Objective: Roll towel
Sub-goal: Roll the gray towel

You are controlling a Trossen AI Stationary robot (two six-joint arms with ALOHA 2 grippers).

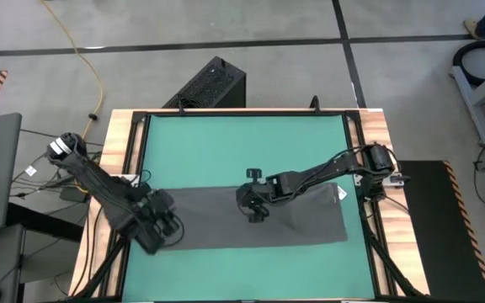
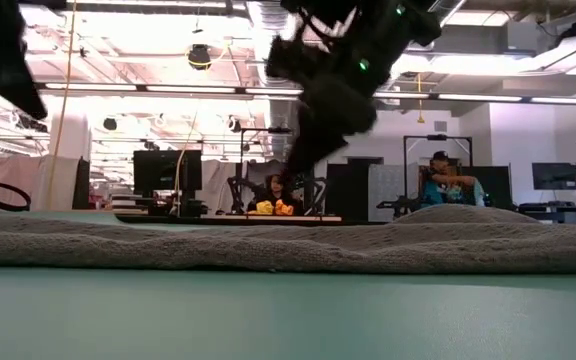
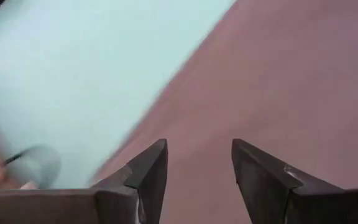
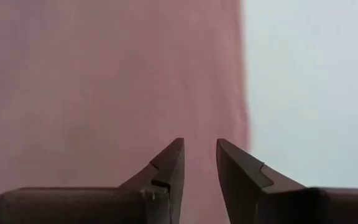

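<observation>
The dark grey towel [image 1: 301, 220] lies flat, unrolled, on the green table [image 1: 242, 147].

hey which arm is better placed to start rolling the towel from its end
Left, probably. The left gripper sits open over the towel's left end, near its short edge. The right gripper hangs open over the towel's middle, far from either end.

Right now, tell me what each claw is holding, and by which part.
Nothing is held. The left claw and the right claw are both open, with only gaps between their fingers, above the flat dark grey soft cloth towel.
</observation>
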